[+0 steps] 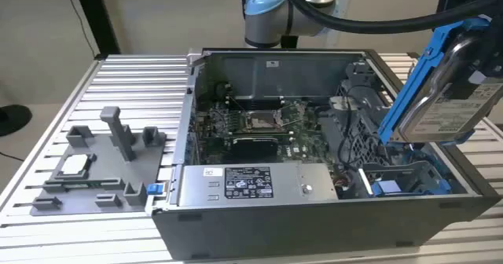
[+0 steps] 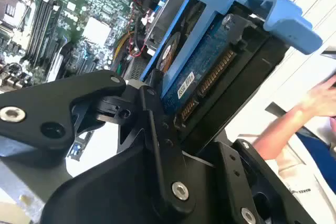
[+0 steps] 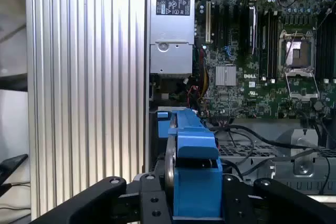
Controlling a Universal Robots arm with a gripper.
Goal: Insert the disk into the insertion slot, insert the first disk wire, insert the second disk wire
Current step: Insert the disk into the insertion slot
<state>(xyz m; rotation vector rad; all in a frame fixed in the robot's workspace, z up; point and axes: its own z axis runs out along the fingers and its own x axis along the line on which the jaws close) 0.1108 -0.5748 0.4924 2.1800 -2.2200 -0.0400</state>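
Exterior view: the flat silver metal disk (image 1: 449, 99), in its bright blue plastic carrier, hung tilted on edge above the grey sheet-metal insertion slot (image 1: 401, 178) with blue fittings, at the open case's near corner on the exterior view's right. It was not yet seated.

Judgement: square the carrier to the bay walls and keep it clear of the loose black wires (image 1: 344, 135).

The disk's white label and the grey power-supply box (image 1: 247, 184) label bore print, left unread.

Second wrist view: the black gripper (image 2: 205, 95) had its fingers clamped on the disk's carrier. A person's hand (image 2: 320, 100) was nearby.

First wrist view: the disk stood edge-on over the case rim.
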